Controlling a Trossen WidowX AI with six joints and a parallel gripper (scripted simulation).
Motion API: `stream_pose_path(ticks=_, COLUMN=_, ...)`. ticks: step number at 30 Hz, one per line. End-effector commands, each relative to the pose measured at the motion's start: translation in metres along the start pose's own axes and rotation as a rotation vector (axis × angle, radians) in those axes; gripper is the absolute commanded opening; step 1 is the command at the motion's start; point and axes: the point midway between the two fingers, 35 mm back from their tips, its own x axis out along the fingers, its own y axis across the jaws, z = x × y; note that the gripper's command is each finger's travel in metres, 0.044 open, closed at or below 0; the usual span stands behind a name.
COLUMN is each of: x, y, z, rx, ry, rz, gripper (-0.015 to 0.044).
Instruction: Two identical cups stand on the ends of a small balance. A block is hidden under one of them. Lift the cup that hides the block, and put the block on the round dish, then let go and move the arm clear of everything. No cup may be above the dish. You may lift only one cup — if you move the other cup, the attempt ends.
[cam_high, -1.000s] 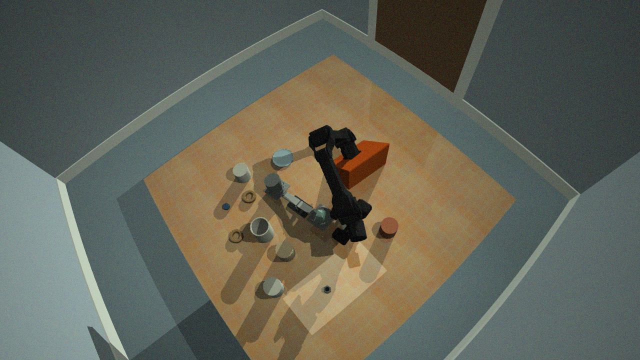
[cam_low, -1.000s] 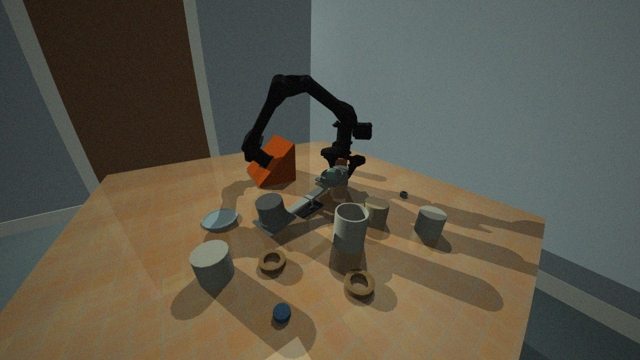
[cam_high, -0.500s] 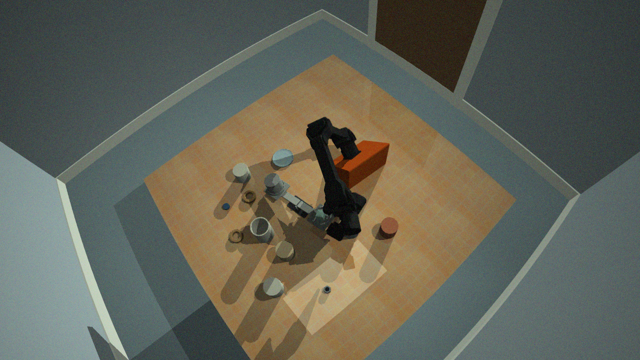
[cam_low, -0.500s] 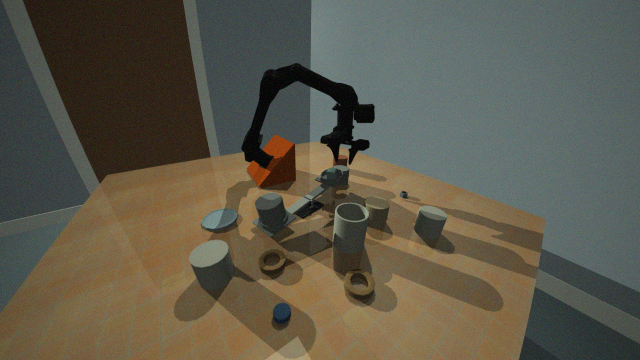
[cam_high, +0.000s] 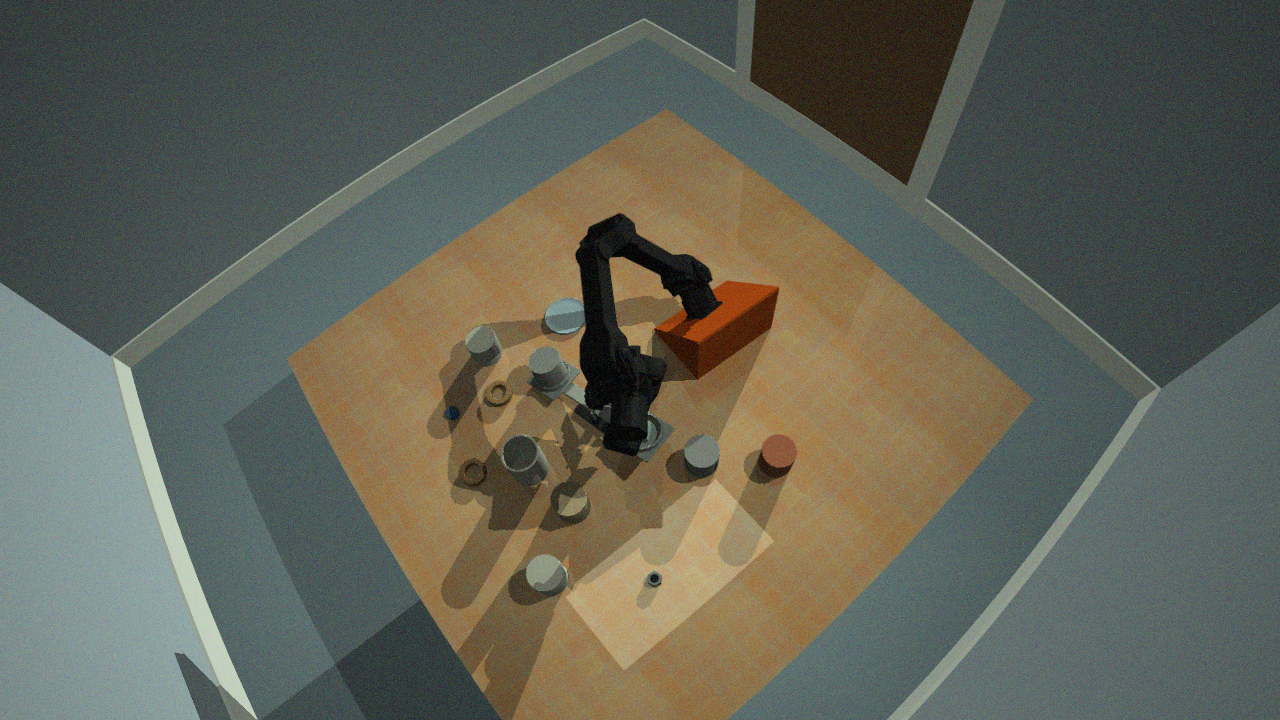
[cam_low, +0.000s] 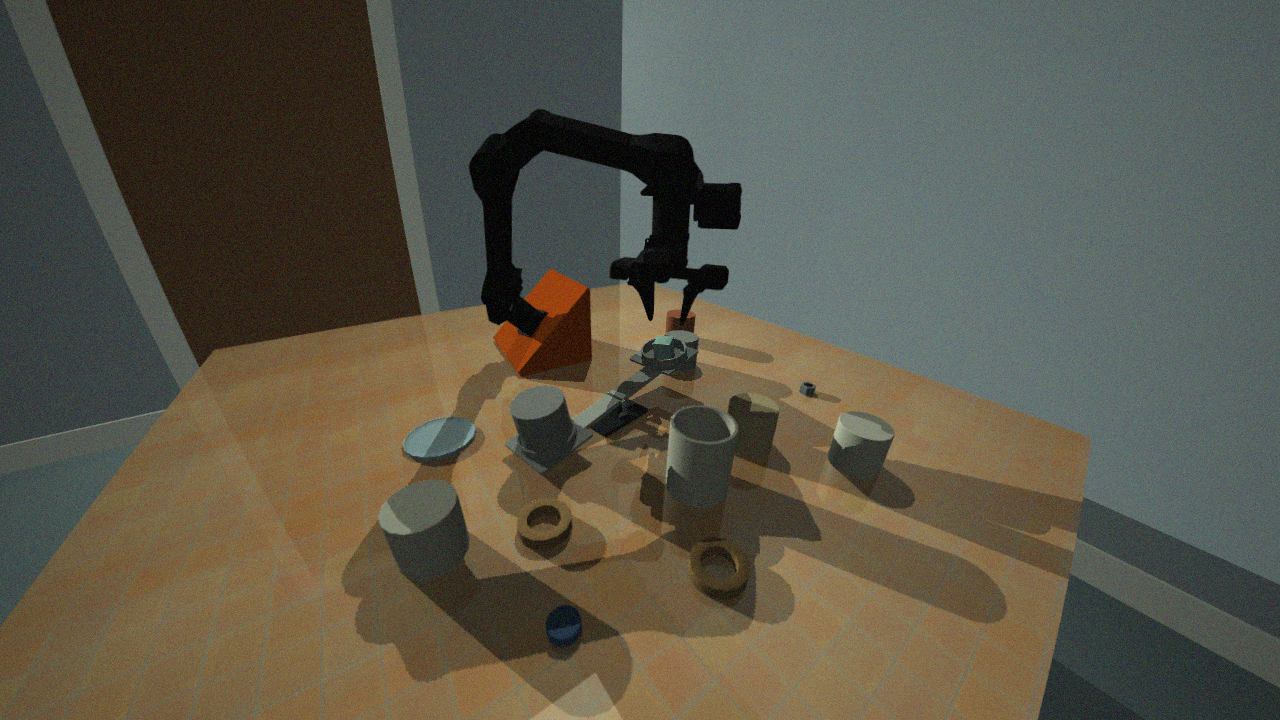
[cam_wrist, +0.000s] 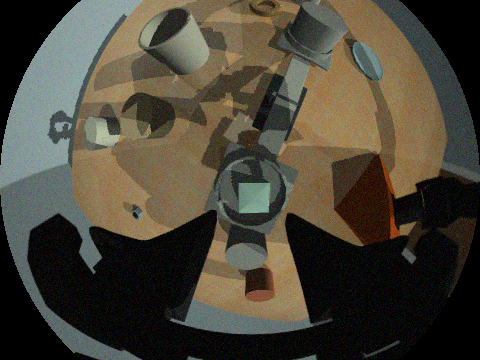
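Observation:
A pale green block (cam_low: 663, 346) (cam_wrist: 254, 198) lies uncovered inside the round rim on one end of the balance (cam_low: 640, 382) (cam_wrist: 296, 82). My gripper (cam_low: 667, 319) (cam_wrist: 251, 217) is open and empty, pointing down above that end; the arm hides the block in the top view. One grey cup (cam_high: 701, 454) (cam_wrist: 246, 255) stands on the table just beyond that end, partly hidden in the exterior view. The other grey cup (cam_high: 548, 365) (cam_low: 542, 420) (cam_wrist: 317, 25) stands upright on the balance's other end. The light blue round dish (cam_high: 564, 316) (cam_low: 439, 439) (cam_wrist: 367, 61) holds nothing.
An orange wedge (cam_high: 733, 326) (cam_low: 572, 326) stands by the arm's base. A tall hollow cylinder (cam_high: 528, 465) (cam_low: 700, 474), several pale cylinders, a red cylinder (cam_high: 778, 454) (cam_wrist: 259, 292), two brown rings, a blue disc (cam_high: 451, 412) (cam_low: 563, 625) and a small nut stand around the balance.

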Motion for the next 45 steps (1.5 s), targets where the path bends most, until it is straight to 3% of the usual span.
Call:
stream_pose_path(ticks=1, x=0.000, y=-0.001, z=-0.001, rx=-0.029, ry=-0.008, rz=-0.006, gripper=0.0260)
stream_pose_path(ticks=34, x=0.053, y=-0.002, z=0.000, rx=-0.028, ry=-0.010, rz=-0.007, gripper=0.0260)
stream_pose_path(ticks=38, x=0.053, y=-0.002, z=0.000, rx=-0.028, ry=-0.010, rz=-0.007, gripper=0.0155)
stream_pose_path(ticks=45, x=0.053, y=-0.002, z=0.000, rx=-0.028, ry=-0.010, rz=-0.007, gripper=0.0108)
